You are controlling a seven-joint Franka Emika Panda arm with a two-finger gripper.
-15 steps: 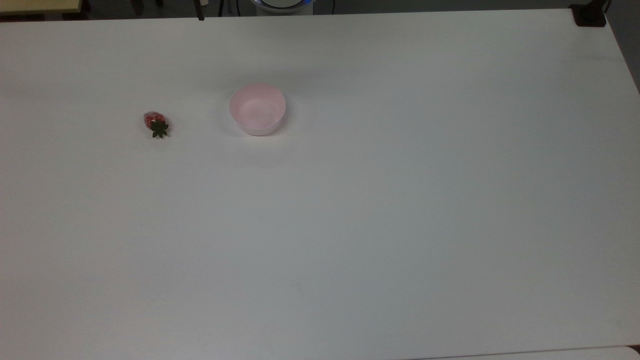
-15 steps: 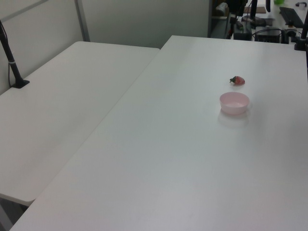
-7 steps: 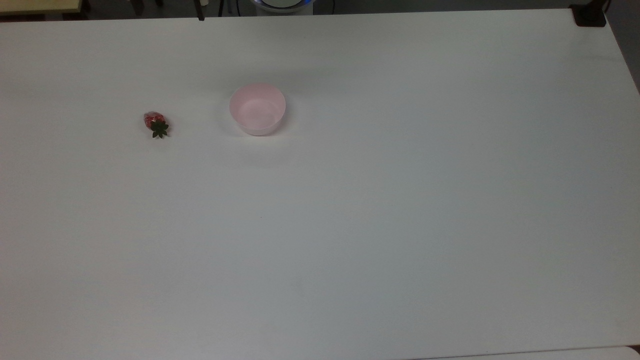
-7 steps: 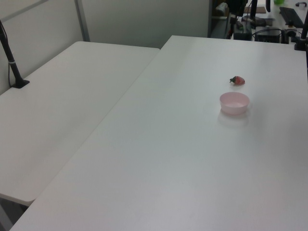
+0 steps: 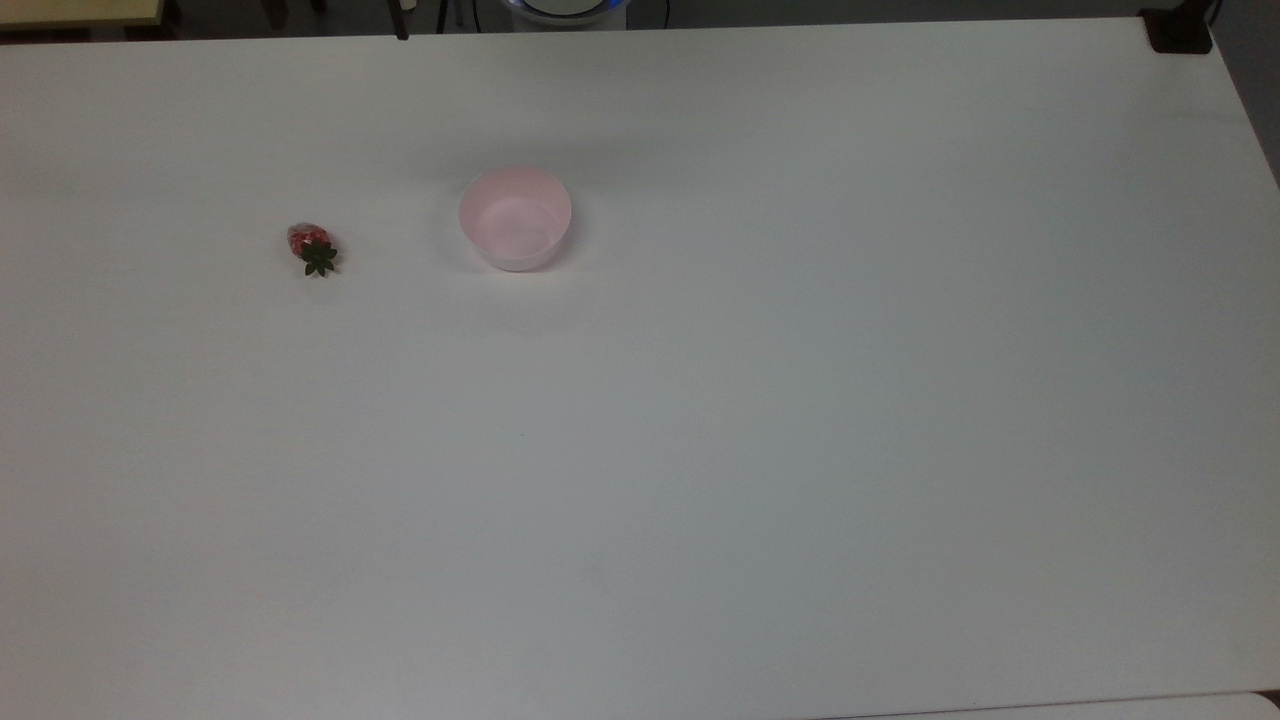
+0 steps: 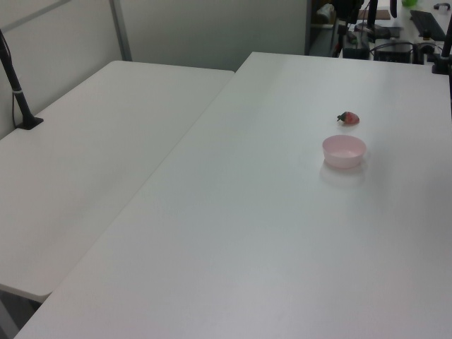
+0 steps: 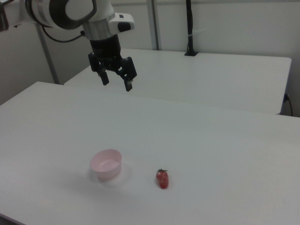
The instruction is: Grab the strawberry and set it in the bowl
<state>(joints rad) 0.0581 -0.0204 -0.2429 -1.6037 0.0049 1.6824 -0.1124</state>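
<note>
A small red strawberry with a dark green cap lies on the white table, left of the pale pink bowl in the top view. In the left view the strawberry sits just behind the bowl. In the right view the strawberry rests to the right of the bowl, a short gap between them. My gripper hangs open high above the table, well behind the bowl in the right view, holding nothing.
A second white table adjoins at the left view's left, with a black pole clamp on it. Another black clamp sits at the top view's upper right corner. Wide bare tabletop surrounds both objects.
</note>
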